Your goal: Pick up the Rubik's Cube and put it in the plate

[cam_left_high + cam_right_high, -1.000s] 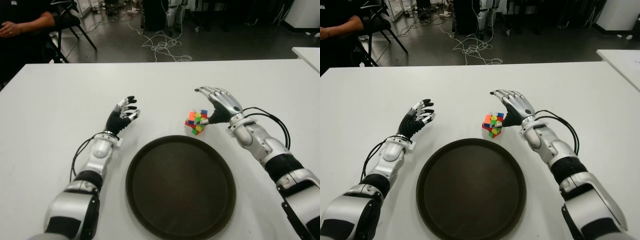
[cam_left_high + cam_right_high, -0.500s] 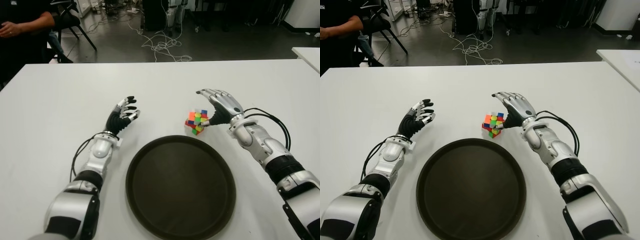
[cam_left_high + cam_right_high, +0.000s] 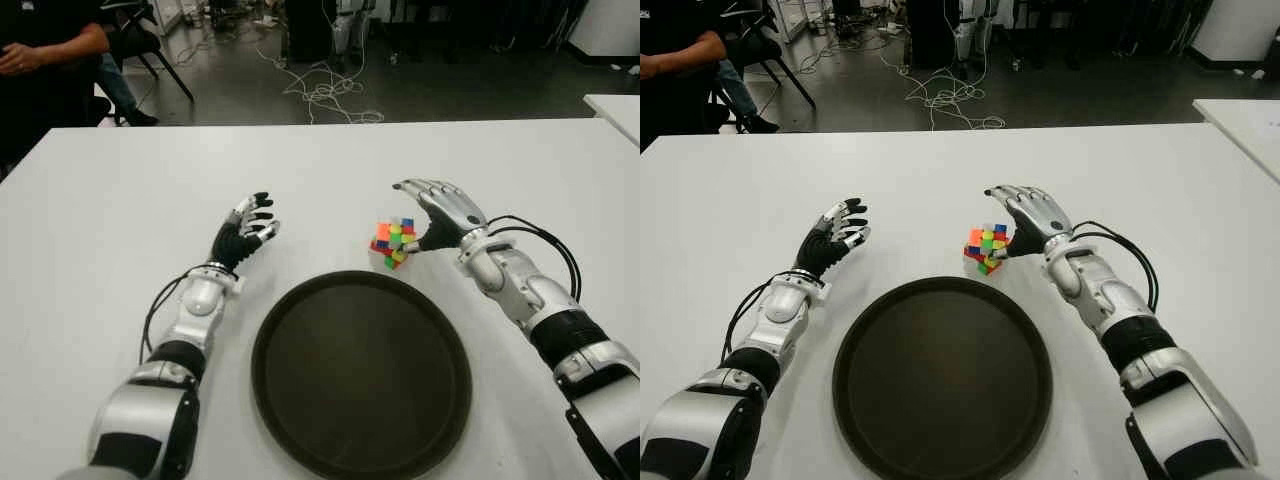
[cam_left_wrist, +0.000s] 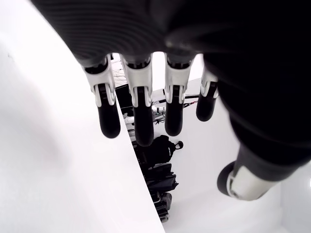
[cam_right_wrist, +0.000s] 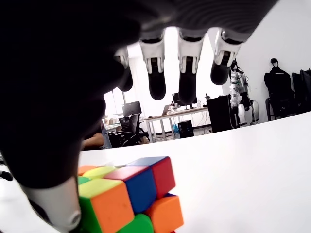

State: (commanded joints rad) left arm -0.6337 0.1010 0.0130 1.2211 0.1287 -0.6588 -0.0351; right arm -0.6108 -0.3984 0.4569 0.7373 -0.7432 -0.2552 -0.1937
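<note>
A wide white surface (image 3: 120,180) fills most of the head views; its near edge is cut off by the frame. On it, on the robot's side of both hands and between the two arms, lies a large round dark plate (image 3: 361,372), its bottom rim just inside the frame. The right robot hand (image 3: 437,212) arches over the Rubik's Cube (image 3: 392,243), which sits just beyond the plate's far rim, on the surface and outside the plate. Its thumb touches the cube's right side, while the four fingers (image 5: 187,68) stand spread above and beyond the cube, not closed on it. In the right wrist view the dark palm hides much of the cube, and only its upper coloured tiles show. The left robot hand (image 3: 245,232) shows well to the left of the cube, beside the plate's left far rim, fingers apart and holding nothing. A seated person (image 3: 45,45), cut off at the frame's corner, is beyond the surface.
</note>
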